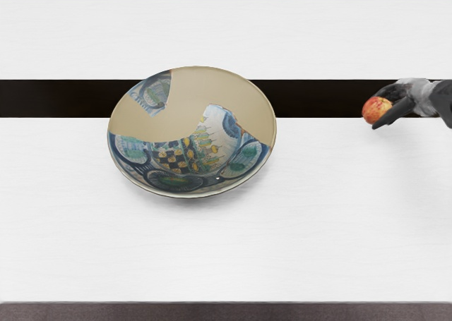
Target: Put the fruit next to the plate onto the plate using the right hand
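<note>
A small red and yellow fruit, like an apple, is held in my right hand near the right edge of the picture, above the table's dark gap. The dark fingers curl around the fruit. The arm comes in from the right edge. A wide plate with a tan and blue patterned inside sits on the white table to the left of centre, well apart from the hand. Nothing lies on the plate. The left arm does not show.
A white table spreads below and right of the plate. A dark band runs across the picture behind the plate, with another white surface beyond it.
</note>
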